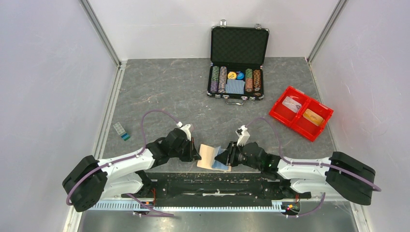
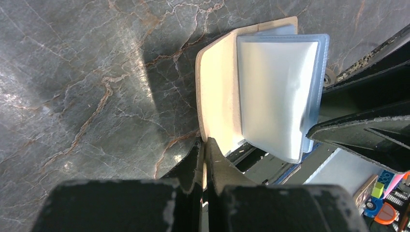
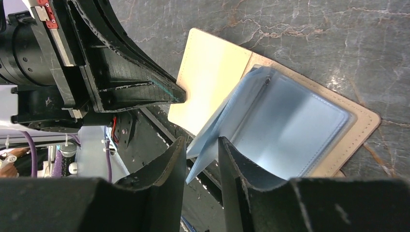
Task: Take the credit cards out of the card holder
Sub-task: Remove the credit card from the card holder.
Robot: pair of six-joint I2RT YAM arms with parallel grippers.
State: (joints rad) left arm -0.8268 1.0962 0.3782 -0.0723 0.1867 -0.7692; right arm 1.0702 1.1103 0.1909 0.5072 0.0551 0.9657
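Observation:
The tan card holder [image 1: 207, 153] lies open at the table's near edge between both grippers. Its pale blue clear sleeves [image 1: 221, 165] fan up on its right side. My left gripper [image 1: 196, 153] is shut on the edge of the tan cover [image 2: 217, 96], seen at the jaws [image 2: 205, 143]. My right gripper [image 3: 202, 144] is open, its fingers either side of the corner of the blue sleeves [image 3: 285, 125]. No card shows inside the sleeves. A pale card with a blue-teal end [image 1: 122, 131] lies on the table at the left. An orange-yellow card [image 1: 313, 117] lies in the red tray [image 1: 285, 117].
The red tray's other compartment holds a pale thin item [image 1: 291, 103]. An open black chip case [image 1: 239, 63] with poker chips and a blue deck stands at the back. The card holder lies just inside the table's near edge.

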